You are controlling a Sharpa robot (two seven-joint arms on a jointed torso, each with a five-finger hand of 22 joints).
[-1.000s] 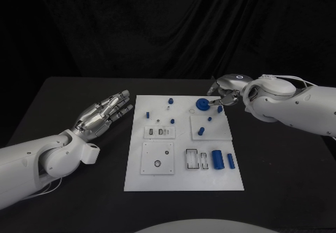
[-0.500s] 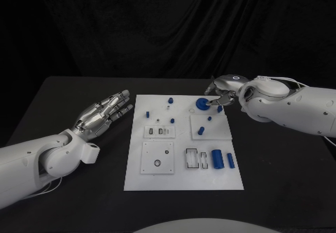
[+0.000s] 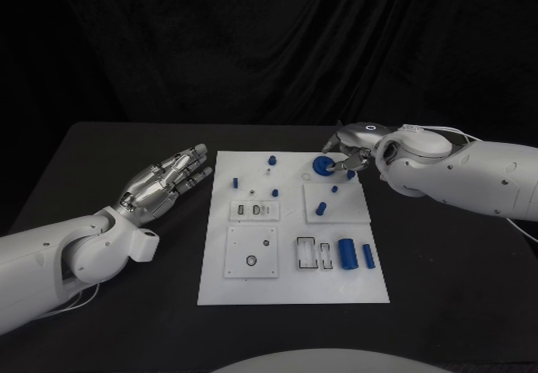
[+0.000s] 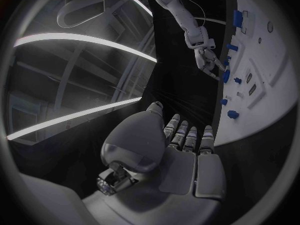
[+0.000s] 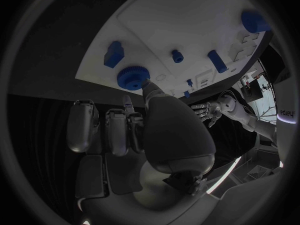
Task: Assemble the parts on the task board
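**Right hand at the blue gear, far edge of the board**

So here's where I'm at. My right hand (image 3: 353, 151) is up at the far right corner of the task board (image 3: 294, 291), and one of its fingers (image 5: 150, 91) is touching the round blue gear (image 3: 324, 164). From my right wrist camera the tip sits right against the gear's toothed rim, with the other fingers lying side by side just off the board's edge. Honestly I can't tell if I've actually got the gear pinched or if I'm just pressing on it.

My left hand (image 3: 166, 183) hangs over the black worktop (image 3: 101, 155) just beside the board's left edge, palm flat, fingers stretched out straight and holding nothing.

The rest of the parts are spread over the board:
- a small blue peg (image 3: 271, 161) near the far edge, another blue peg (image 3: 236, 183) toward the left
- a blue block (image 3: 352, 175) just beside the gear, close to my right hand
- a short blue pin (image 3: 322, 208) on the raised square plate right of middle
- a fat blue cylinder (image 3: 347, 255) and a slimmer blue bar (image 3: 370, 258) lying side by side near the right edge, closer to me
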